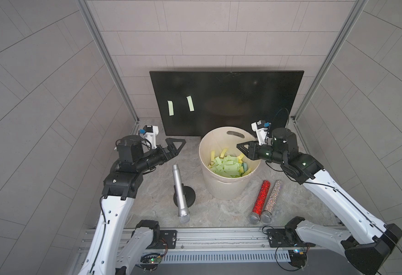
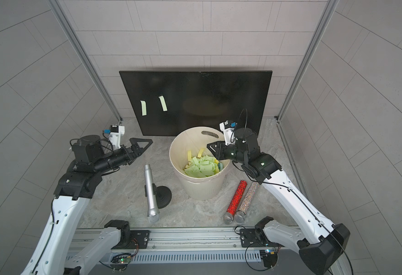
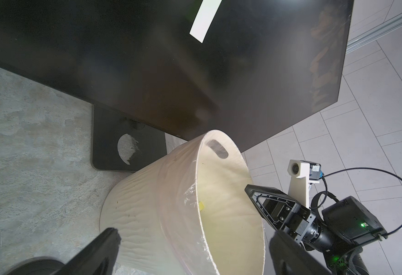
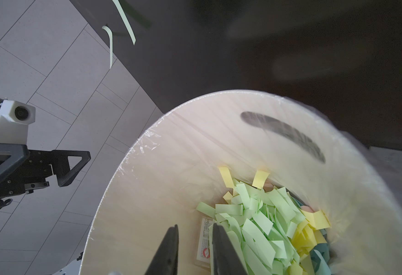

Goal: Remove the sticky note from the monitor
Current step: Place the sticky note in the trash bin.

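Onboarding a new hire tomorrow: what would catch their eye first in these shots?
The black monitor at the back, with two pale green sticky notes on its left part. Then the cream bucket in front of it, holding a heap of green and yellow paper strips, the right hand poised above its rim, slightly open.

Both top views are looking steeply down from high up, sharing the whole table (image 1: pixel 157 190) around the bucket (image 1: pixel 221 188). The left wrist view is facing the bucket's outer wall from close beside it; the right is peering into it from just above, both catching the monitor (image 3: pixel 147 71) behind it.
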Robot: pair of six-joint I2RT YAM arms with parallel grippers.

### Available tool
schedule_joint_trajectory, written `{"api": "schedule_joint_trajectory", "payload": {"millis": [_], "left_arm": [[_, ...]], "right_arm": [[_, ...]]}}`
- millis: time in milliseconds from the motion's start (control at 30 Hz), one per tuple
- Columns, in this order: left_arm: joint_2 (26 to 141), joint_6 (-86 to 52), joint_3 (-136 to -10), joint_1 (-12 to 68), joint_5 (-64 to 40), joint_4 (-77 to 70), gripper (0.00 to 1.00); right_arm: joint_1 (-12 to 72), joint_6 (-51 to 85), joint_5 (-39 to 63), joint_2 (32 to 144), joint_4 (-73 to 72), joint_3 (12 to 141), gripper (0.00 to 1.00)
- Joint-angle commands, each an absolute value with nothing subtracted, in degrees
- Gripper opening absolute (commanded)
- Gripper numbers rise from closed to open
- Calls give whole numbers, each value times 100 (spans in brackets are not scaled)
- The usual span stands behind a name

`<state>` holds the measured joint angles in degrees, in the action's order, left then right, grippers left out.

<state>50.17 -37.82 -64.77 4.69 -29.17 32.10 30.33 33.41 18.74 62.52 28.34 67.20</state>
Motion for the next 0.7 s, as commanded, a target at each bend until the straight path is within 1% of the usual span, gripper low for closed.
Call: {"api": "schedule_joint_trajectory", "payload": {"millis": [0,300,667], "left_arm": [[5153,-3806,-6735,495,-2937,2980,100],[5757,-3950,-7069,503,-3067,2667,99],[6666,-4087,-7663,499,-3172,2285,97]], "right_arm": [[3050,3243,1782,6068,2949,6870,28],[3050,3263,1802,5891,2979,6858,36],[3042,3357,1885,5565,2954,6673,49]]}}
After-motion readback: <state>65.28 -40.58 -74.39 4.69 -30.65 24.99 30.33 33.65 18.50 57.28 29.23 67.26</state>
